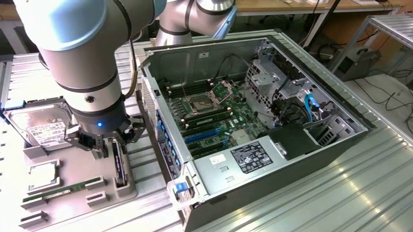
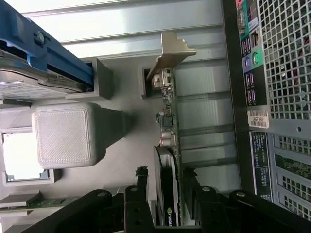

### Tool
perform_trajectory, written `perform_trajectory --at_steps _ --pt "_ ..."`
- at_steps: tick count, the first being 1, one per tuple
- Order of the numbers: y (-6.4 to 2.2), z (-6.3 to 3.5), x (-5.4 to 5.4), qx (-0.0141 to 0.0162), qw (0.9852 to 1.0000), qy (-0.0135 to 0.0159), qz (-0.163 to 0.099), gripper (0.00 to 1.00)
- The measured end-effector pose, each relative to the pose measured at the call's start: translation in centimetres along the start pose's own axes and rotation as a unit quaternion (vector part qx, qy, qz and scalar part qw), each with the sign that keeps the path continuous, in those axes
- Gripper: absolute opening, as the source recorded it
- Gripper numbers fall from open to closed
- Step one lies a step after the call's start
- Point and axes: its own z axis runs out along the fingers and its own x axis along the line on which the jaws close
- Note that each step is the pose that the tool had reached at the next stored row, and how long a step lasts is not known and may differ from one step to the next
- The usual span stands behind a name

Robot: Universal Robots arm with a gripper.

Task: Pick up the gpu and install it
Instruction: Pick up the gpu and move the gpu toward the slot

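Pick-up stage: the gripper (image 1: 108,153) straddles the gpu (image 1: 120,168) in its tray (image 1: 81,166), jaws part open, holding nothing; gripping calls for a centred pinch.

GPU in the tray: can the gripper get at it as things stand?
Probably yes. The gripper is down over the gpu, which stands on edge in the gray tray, with an open finger on each side of the card. Nothing lies between the fingers and the card.
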Motion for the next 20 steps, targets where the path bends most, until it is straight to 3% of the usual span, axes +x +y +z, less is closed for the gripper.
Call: perform_trajectory --at_steps 15,17,18,20 --pt "0.15 0.3 0.02 0.0003 1.0 0.0006 0.0 0.42" --pt "0.15 0.31 0.01 0.0002 1.0 0.0006 0.0 0.41" --pt "0.15 0.31 0.01 0.0003 1.0 0.0007 0.0 0.33" --pt "0.15 0.31 0.02 0.0003 1.0 0.0006 0.0 0.33"
